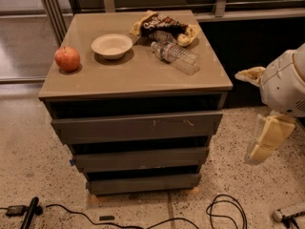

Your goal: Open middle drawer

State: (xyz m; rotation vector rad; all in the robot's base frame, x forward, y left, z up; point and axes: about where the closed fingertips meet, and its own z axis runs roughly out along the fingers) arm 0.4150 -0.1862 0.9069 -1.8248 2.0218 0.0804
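Four things sit on the cabinet's surface (138, 78). From your left you have a red apple (67, 58) near the edge, then a pale bowl (112, 45), then a crumpled chip bag (164, 26) at the back, with a clear water bottle (175, 57) lying on its side just in front of the bag. Below the surface you see three stacked fronts. The top front (138, 126) carries pale scratch marks, the middle drawer (141, 158) sits directly under it with its plain front pushed in, and the bottom front (143, 182) is the shortest-looking. On the floor, a black cable (224, 210) loops low at the right. Your end effector (267, 135) hangs at the far right, well apart from the cabinet and about level with the drawers; it is open, and it touches nothing.
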